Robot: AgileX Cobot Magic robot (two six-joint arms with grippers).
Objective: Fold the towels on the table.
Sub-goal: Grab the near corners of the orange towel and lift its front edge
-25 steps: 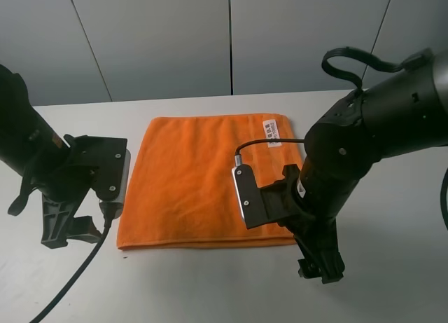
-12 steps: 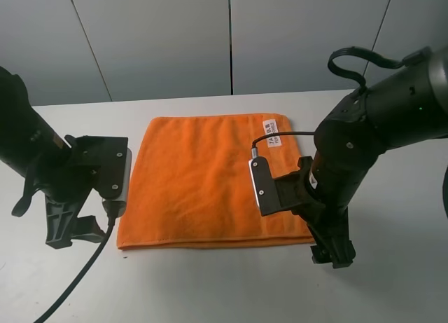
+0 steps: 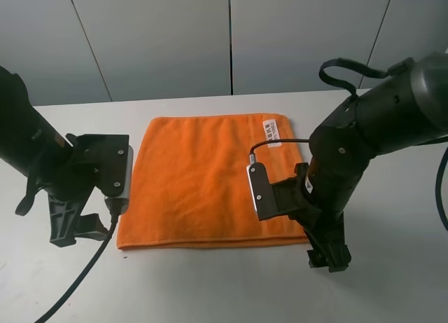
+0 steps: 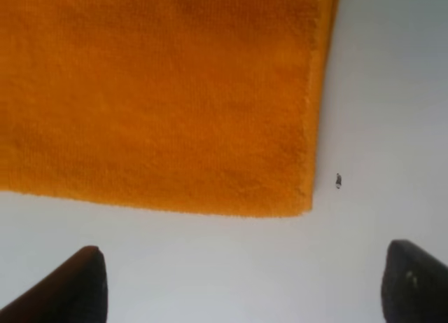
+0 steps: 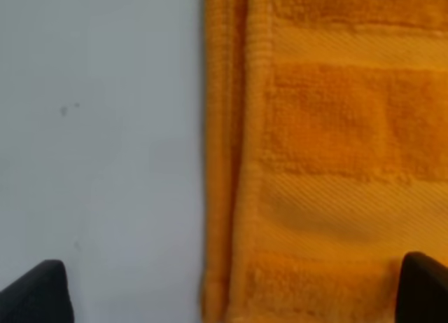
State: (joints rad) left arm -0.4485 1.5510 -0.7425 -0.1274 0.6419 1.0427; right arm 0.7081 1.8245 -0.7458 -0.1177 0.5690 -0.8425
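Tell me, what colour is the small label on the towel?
White with dark print. The label on the orange towel shows best in the exterior high view.

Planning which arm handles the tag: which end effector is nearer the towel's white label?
Right. The right end effector is by the towel's front right corner, on the label's side; the left end effector is by the opposite front corner, across the towel.

The white matte table [image 3: 210, 288] carries one orange towel [image 3: 196, 183] lying flat near its middle, with a tiny dark speck [image 4: 338, 181] just beside one corner.
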